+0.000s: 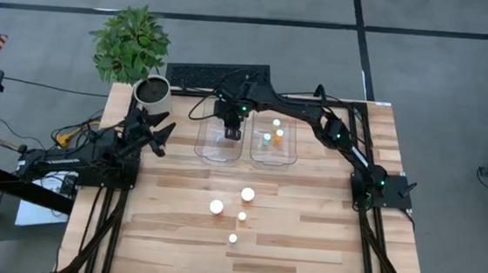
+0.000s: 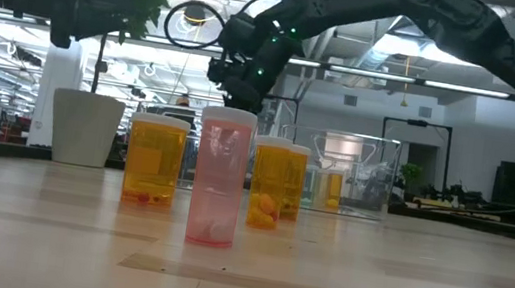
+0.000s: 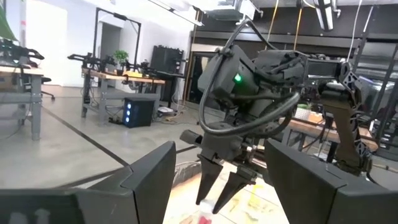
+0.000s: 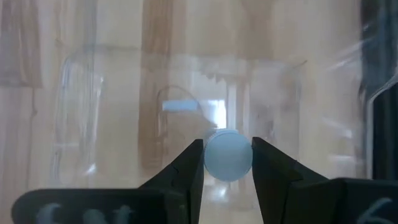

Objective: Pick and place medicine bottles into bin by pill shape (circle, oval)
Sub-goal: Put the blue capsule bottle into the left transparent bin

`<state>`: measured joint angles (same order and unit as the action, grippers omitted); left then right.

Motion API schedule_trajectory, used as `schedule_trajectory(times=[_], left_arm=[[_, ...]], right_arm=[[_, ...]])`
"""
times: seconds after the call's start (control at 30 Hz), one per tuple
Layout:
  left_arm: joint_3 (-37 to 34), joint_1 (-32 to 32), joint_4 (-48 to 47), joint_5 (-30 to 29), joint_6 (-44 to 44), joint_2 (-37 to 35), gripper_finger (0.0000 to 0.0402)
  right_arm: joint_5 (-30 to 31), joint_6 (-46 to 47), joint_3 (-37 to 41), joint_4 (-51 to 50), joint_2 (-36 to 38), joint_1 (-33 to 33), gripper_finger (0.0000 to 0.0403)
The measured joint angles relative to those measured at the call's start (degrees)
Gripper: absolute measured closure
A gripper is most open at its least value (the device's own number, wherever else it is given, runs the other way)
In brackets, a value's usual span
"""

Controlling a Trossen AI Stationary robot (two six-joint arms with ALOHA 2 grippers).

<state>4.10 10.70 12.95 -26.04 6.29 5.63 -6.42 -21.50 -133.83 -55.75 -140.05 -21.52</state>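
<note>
Right gripper (image 1: 234, 135), upper centre: fingers closed on a white-capped medicine bottle (image 4: 228, 155), directly above the clear plastic left bin (image 1: 219, 143); bottle axis vertical.

Pale wood-plank table (image 1: 305, 246), clear glossy plastic bins (image 1: 218, 154), translucent plastic bottles (image 2: 218, 194) w/ white caps.

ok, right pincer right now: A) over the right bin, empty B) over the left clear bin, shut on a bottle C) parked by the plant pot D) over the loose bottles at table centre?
B: the right pincer hangs over the left clear bin, and the right wrist view shows its fingers closed on a white-capped bottle.
</note>
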Motion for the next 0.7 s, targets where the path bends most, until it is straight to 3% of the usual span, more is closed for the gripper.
schedule_trajectory(times=[0.7], left_arm=[[0.0, 0.0, -0.2, -0.1, -0.2, 0.0, 0.0162]], right_arm=[[-1.5, 0.5, 0.1, -0.5, -0.9, -0.1, 0.0278]])
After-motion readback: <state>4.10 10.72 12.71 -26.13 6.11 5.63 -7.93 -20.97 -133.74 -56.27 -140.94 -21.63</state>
